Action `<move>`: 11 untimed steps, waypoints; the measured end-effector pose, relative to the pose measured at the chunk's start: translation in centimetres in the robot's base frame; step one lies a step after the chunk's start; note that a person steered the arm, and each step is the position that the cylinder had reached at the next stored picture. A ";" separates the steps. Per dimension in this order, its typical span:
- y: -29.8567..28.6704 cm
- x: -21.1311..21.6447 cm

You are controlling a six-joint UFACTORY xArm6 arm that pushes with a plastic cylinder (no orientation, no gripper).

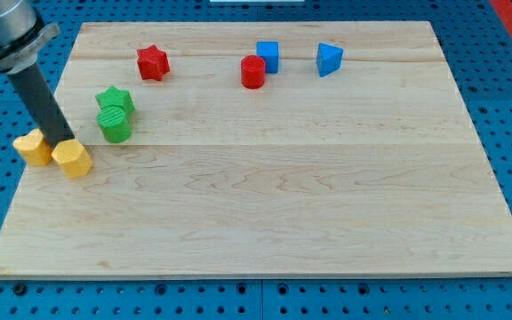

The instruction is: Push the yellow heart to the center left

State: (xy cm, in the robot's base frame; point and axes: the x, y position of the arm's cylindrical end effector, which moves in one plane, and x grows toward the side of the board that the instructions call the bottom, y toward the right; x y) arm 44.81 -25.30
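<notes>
Two yellow blocks lie at the board's left edge, about mid-height. One yellow block (72, 158) looks heart-like; the other yellow block (33, 148) sits just to its right, its shape a pentagon. My tip (64, 141) comes down from the view's top left and ends between them, touching the upper edge of the right one.
A green star (115, 100) and a green cylinder (115, 124) stand just right of the rod. A red star (152, 62), red cylinder (252, 71), blue cube (268, 56) and blue wedge-like block (329, 59) lie near the top. The wooden board (283, 213) rests on a blue pegboard.
</notes>
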 end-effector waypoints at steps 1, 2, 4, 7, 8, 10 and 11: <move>0.3 1.6; 0.6 5.1; -5.1 8.8; -5.1 5.9; -5.1 4.7; -5.1 3.0; -5.2 2.0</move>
